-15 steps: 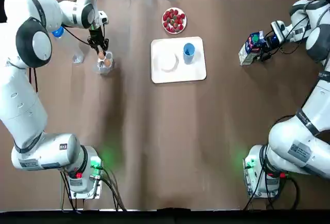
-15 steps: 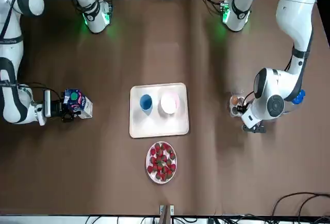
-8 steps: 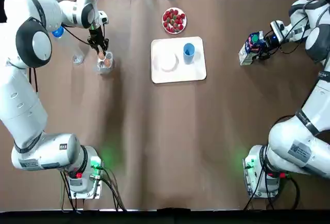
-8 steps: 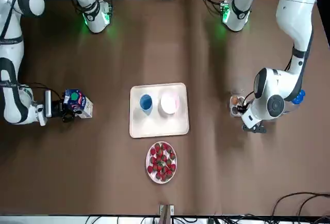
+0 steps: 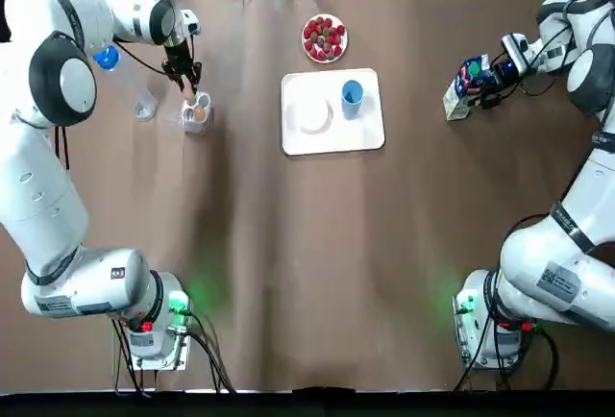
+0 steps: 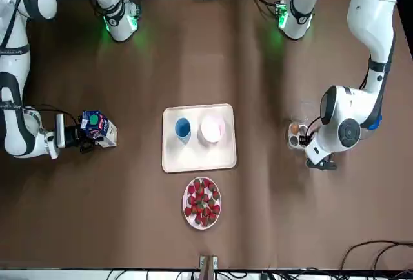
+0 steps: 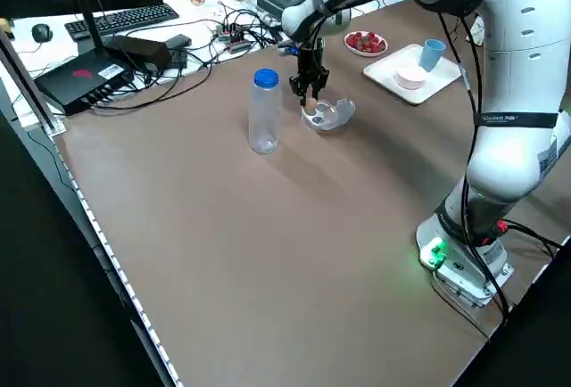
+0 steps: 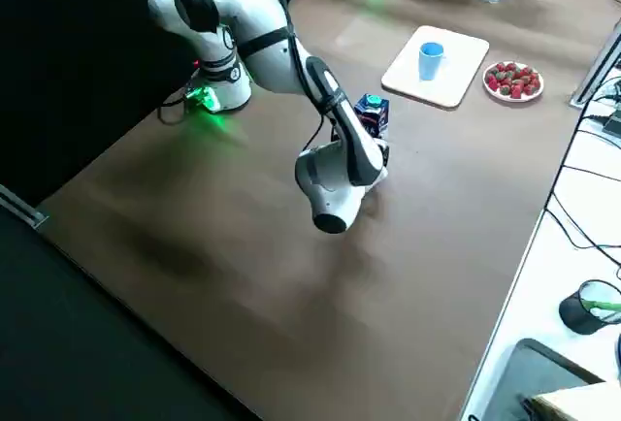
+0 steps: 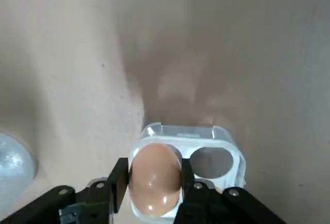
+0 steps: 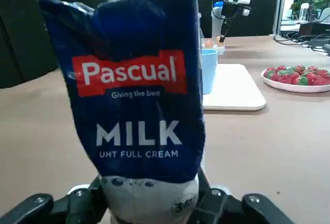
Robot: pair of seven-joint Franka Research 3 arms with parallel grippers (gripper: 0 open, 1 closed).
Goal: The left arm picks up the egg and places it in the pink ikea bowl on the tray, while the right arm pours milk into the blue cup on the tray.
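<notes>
My left gripper [image 5: 189, 92] is shut on a brown egg [image 9: 154, 168], held just above a clear plastic egg holder [image 9: 209, 157] at the table's far left. In the left side view the egg [image 7: 308, 102] hangs at the fingertips over the holder [image 7: 330, 115]. A white tray [image 5: 365, 134] in the far middle carries a pink bowl [image 5: 314, 115] and a blue cup [image 5: 352, 95]. At the far right, my right gripper [image 5: 488, 78] is shut on a blue milk carton [image 5: 464, 88], which fills the right wrist view [image 10: 136, 95].
A plate of strawberries [image 5: 325, 37] sits beyond the tray. A clear water bottle [image 5: 130, 85] with a blue cap stands left of the egg holder. Cables and devices line the far edge. Brown table stretches between the tray and the arm bases.
My left gripper has risen and drawn slightly toward the far edge, lifting the egg out of the holder. The right gripper with the carton has shifted only a little.
</notes>
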